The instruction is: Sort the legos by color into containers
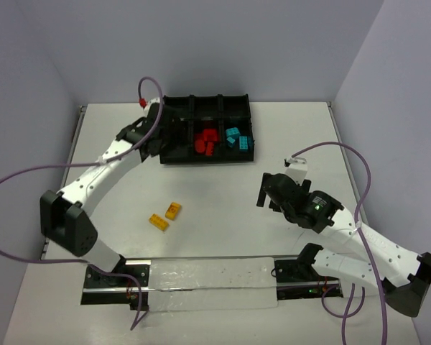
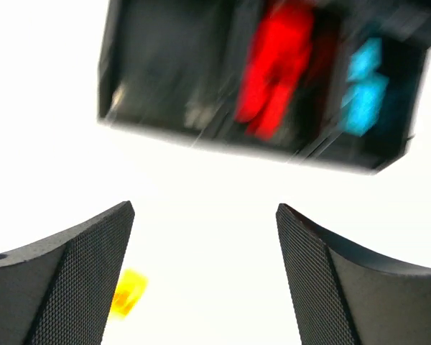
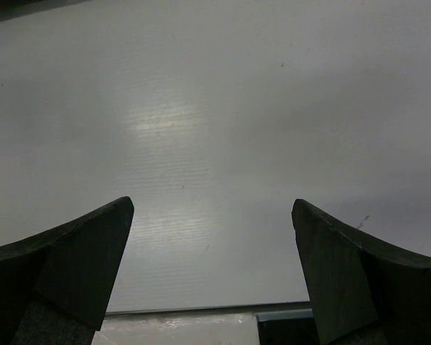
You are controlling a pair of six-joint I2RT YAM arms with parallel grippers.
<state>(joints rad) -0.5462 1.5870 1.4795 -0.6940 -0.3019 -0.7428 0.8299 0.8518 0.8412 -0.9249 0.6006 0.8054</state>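
The black divided tray stands at the back middle of the table. Its front middle compartment holds red legos and the front right one holds cyan legos. Two yellow legos lie on the table nearer the arms. My left gripper is open and empty by the tray's front left corner. The left wrist view is blurred and shows the tray, red legos, cyan legos and one yellow lego beside the open gripper. My right gripper is open and empty over bare table.
Purple cables loop from both arms over the table's left and right sides. A clear plastic sheet lies between the arm bases at the near edge. Grey walls close the table at the back and sides.
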